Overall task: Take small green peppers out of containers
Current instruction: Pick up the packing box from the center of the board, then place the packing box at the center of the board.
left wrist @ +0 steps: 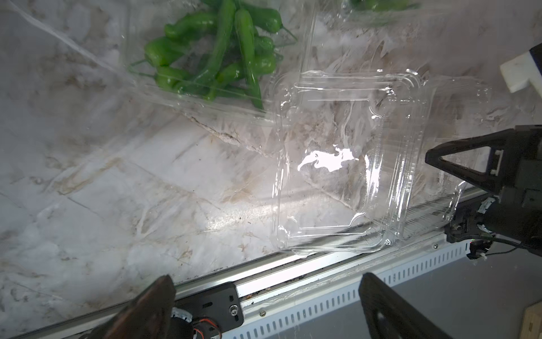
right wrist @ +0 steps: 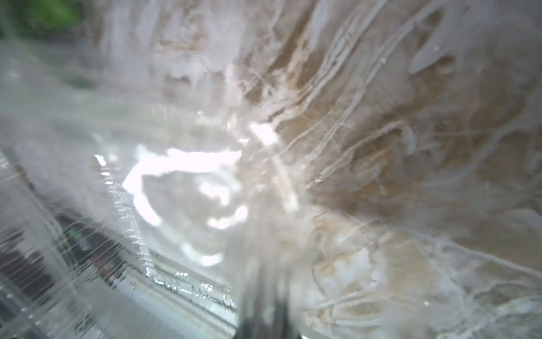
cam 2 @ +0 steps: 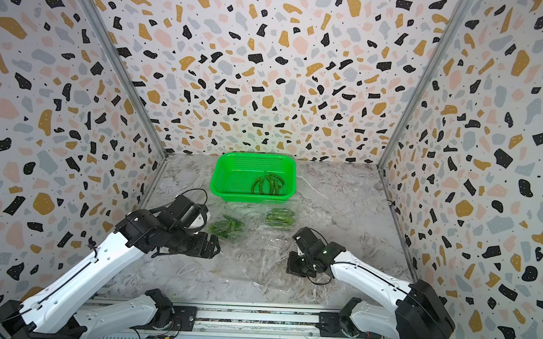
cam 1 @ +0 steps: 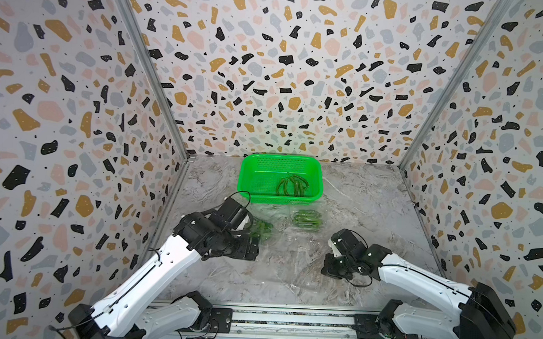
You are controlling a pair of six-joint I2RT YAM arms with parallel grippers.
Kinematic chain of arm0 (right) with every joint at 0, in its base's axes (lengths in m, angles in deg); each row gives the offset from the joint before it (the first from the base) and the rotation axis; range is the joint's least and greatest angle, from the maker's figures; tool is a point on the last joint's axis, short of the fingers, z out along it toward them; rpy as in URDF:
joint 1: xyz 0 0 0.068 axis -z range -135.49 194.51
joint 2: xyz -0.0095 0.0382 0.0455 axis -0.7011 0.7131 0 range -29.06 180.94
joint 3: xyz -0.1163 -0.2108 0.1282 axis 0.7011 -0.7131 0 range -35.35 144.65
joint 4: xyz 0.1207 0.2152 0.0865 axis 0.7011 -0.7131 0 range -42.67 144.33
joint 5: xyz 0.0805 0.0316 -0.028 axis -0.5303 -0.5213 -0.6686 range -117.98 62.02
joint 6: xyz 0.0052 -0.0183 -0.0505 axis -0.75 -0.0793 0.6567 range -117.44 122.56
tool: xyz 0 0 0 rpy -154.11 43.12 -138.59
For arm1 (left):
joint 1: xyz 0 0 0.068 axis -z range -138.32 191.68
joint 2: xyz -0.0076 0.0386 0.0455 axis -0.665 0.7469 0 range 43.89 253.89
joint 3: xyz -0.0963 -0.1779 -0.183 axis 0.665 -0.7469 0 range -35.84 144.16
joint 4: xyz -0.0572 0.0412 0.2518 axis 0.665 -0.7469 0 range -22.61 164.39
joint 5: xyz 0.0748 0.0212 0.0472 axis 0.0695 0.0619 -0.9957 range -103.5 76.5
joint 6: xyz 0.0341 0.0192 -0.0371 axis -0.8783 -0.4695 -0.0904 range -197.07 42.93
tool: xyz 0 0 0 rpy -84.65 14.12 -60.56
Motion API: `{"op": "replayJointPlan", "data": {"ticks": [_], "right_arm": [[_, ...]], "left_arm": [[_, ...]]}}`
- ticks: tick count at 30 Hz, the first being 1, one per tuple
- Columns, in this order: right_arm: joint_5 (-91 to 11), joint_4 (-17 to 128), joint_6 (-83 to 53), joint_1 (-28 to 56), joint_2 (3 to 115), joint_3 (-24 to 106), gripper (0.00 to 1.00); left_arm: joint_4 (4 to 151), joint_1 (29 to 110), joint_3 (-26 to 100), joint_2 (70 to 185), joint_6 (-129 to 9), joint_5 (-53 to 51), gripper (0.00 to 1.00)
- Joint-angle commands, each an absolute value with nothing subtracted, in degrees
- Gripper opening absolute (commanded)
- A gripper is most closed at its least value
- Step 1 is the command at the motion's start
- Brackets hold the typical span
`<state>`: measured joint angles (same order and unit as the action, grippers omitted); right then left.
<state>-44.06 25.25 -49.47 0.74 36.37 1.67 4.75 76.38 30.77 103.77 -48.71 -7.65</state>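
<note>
Terrazzo-print walls [cam 1: 269,65] close three sides: matte, flecked black, ochre, pink and grey.
Bench [cam 1: 373,214]: flat, grey-white marble pattern with a slight sheen.

Left arm [cam 1: 149,275]: white shell, black joints. It reaches in low from the near edge, wrist bent toward centre.
Right arm [cam 1: 417,280]: same build, elbow low, wrist turned inward and down to the bench.

Green basket [cam 1: 281,199]: bright perforated plastic, a rounded rectangle against the back wall. A handful of small green peppers [cam 1: 291,185] lie loose in its right half: slim, curved, glossy, dark.

Containers: three clear thin-plastic packs, visible mostly as glare.
- One [cam 1: 306,218] sits just in front of the basket, peppers stacked inside.
- One [cam 2: 229,227] sits near the left hand, peppers heaped inside, thin stems showing.
- The empty pack [left wrist: 346,164] lies open and flat near the bench's front edge, between the arms. Its rim is ribbed, with a bright highlight on the base.

Left hand [left wrist: 267,277]: released, fingers wide apart above the bench, grasping nothing.
Right hand [cam 1: 327,269]: clenched, fingertip [left wrist: 432,155] at the empty pack's edge. Crinkled plastic fills the right wrist view, blurred. Whether plastic is pinched I cannot tell.
</note>
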Motion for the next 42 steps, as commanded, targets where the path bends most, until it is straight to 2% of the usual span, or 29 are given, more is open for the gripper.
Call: {"op": "replayJointPlan", "data": {"ticks": [1,7,15,18,24,25,27,28,29,30,33,37,42], "right_arm": [[-44.98,20.41,-48.67,4.29,32.63,7.73,0.0],[-47.72,10.97,-36.46,24.56,36.4,22.4,0.0],[-51.55,15.82,-26.45,48.07,55.51,29.95,0.0],[-51.44,20.71,-28.47,53.63,60.3,28.77,0.0],[-47.56,25.88,-30.19,57.31,67.61,27.9,0.0],[-47.06,25.81,-29.91,57.34,68.75,28.37,0.03],[-46.15,25.01,-29.18,57.69,70.57,29.93,0.2],[-45.86,24.37,-28.93,57.85,70.86,30.69,0.38],[-44.87,23.48,-28.82,57.95,70.48,31.59,0.61],[-43.19,22.3,-28.81,57.88,69.5,32.53,0.69],[-39.05,19.37,-29.15,57.83,64.97,34.73,0.82],[-40.66,17.06,-28.99,54.68,58.07,37.7,0.85],[-40.46,12.41,-28.74,36.35,58.83,45.08,0.85]], "left_arm": [[2.07,76.13,36.11,103.3,-51.07,-12.08,0.99],[1.8,76.13,40.93,101.72,-51.22,-16.51,0.99],[1.71,76.13,40.71,102.71,-50.21,-14.73,0.99],[0.77,76.13,40.98,103.02,-49.72,-14.11,0.99],[-0.09,76.13,40.39,102.59,-49.02,-13.85,0.99],[-0.21,76.13,40.36,102.6,-48.97,-13.85,1.0],[-0.25,76.13,40.2,102.78,-49.02,-13.85,0.99],[-0.2,76.13,40.19,102.91,-49.03,-13.85,1.0],[-0.14,76.13,40.42,103.03,-49.03,-13.9,1.0],[-0.06,76.13,40.5,103.25,-49.09,-14.01,1.0],[0.34,76.13,40.93,103.98,-49.22,-14.11,0.99],[1.54,76.13,40.85,104.94,-48.92,-13.68,0.99],[3.55,76.13,40.09,106.65,-48.84,-13.18,0.99]]}}
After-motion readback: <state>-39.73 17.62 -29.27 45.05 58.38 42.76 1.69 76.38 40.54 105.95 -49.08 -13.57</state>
